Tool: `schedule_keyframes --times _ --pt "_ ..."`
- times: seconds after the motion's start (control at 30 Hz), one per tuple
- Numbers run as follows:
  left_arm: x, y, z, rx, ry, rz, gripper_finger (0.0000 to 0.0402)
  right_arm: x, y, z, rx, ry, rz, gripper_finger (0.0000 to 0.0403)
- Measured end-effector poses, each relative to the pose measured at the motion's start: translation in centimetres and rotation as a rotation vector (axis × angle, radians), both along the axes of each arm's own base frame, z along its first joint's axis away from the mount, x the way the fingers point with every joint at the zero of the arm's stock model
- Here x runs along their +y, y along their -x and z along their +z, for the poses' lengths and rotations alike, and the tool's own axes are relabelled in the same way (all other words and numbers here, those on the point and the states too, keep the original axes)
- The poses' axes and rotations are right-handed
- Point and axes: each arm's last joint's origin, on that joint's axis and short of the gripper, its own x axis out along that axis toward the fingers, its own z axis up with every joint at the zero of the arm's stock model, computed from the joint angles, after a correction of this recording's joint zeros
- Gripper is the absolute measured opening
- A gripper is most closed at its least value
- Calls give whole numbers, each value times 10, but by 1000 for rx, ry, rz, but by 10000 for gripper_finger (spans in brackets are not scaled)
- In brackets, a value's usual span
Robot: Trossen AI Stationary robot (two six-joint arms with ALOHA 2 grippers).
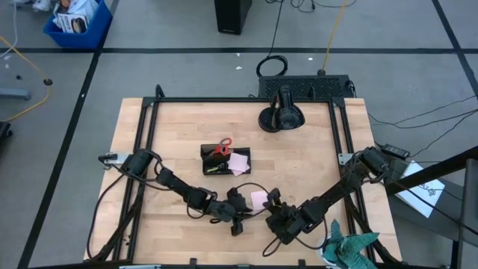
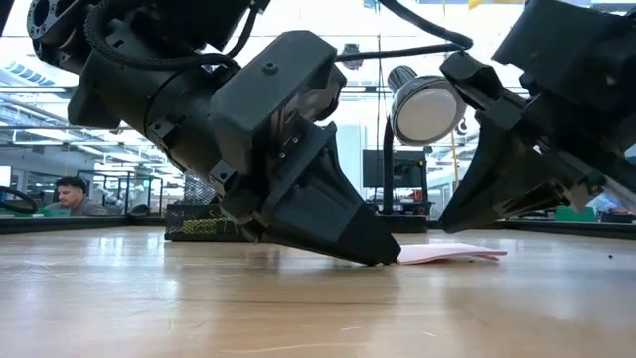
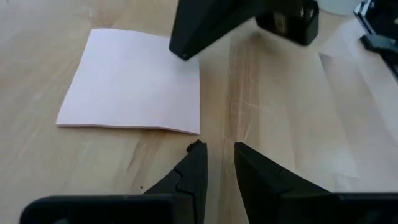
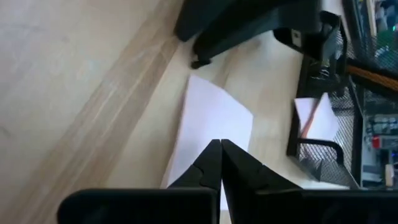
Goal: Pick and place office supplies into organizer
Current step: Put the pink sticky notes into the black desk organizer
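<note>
A single pink sticky note (image 1: 259,199) lies flat on the wood between both grippers. My left gripper (image 3: 219,155) is narrowly open, its tips low at the table just off one edge of the note (image 3: 134,81). My right gripper (image 4: 219,149) is shut and points down over the note (image 4: 211,121) from the opposite side. In the left wrist view one of its fingers (image 3: 186,43) stands over the note's far corner. The black organizer (image 1: 225,159) sits farther back, holding red-handled scissors (image 1: 222,146) and pink notes (image 1: 240,161). My left gripper has its fingertips (image 2: 383,257) down at the table top beside the note's edge (image 2: 417,257), slanting in from the table's left; I cannot tell whether they touch the paper. My right gripper's shut tips hover at the note's corner (image 3: 189,59); I cannot tell whether they touch it.
The black desk lamp (image 1: 280,118) stands at the far edge. A teal cloth (image 1: 351,250) lies at the near right corner. Bare wood (image 1: 172,205) stretches left of the grippers and to the right of the organizer. A person sits in the room beyond (image 2: 72,196).
</note>
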Motion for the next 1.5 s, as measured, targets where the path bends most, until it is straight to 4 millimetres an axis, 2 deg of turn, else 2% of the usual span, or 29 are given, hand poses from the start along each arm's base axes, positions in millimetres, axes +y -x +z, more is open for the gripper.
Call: schedule_keyframes --times 0.13,0.3,0.37,0.5,0.63,0.73,0.83,1.17,1.3,1.5 --pt "3 -1 8 -19 -65 6 85 1 3 7 -3 -78 -20 8" --pt "8 -18 37 -68 -113 -3 85 4 4 6 -10 -155 -52 26" --pt "12 -24 42 -34 -162 -8 85 6 4 7 -17 -165 -49 28" --pt "33 -37 50 64 -221 59 85 9 6 6 -1 -219 -40 28" --pt "60 -40 44 122 -238 138 85 13 8 6 0 -236 -39 25" --pt "72 -42 41 137 -211 162 85 15 10 5 22 -256 -22 31" --pt "79 -41 34 175 -217 172 85 16 11 0 36 -237 -28 54" --pt "76 -47 13 178 -147 142 85 13 9 -19 0 -130 -87 164" --pt "70 -47 9 177 -139 138 85 11 8 -20 -10 -116 -103 179" --pt "59 -45 9 163 -129 107 85 5 4 -21 -7 -110 -125 170"
